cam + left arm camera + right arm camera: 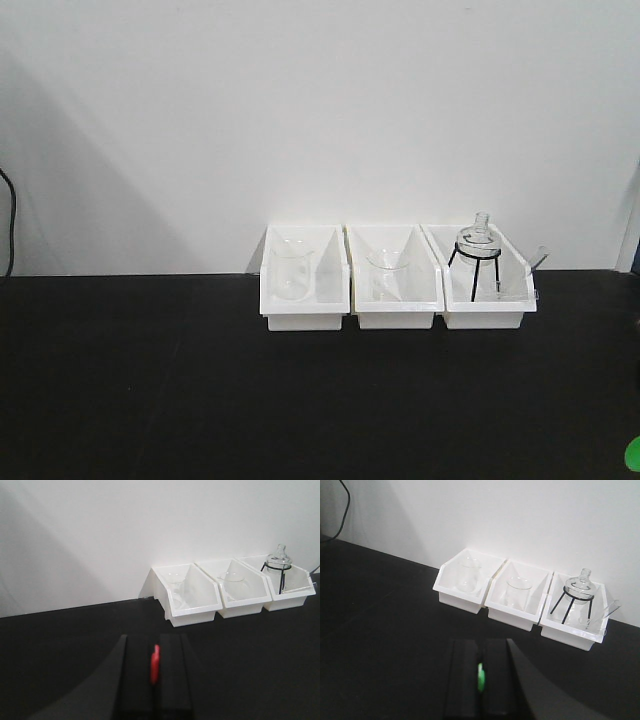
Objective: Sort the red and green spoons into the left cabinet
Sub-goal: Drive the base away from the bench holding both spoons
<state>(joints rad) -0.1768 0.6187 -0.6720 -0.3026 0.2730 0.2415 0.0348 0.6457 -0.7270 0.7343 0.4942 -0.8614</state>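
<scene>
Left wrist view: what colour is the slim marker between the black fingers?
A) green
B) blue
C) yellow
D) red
D: the gripper's own marker shows as a bright red strip between the two black fingers.

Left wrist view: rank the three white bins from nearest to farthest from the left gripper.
1. Left bin, nearest the left gripper, up and to its right.
2. Middle bin, further right.
3. Right bin, holding the flask, farthest right.

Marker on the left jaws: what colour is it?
The marker is red; left wrist view shows best.
</scene>
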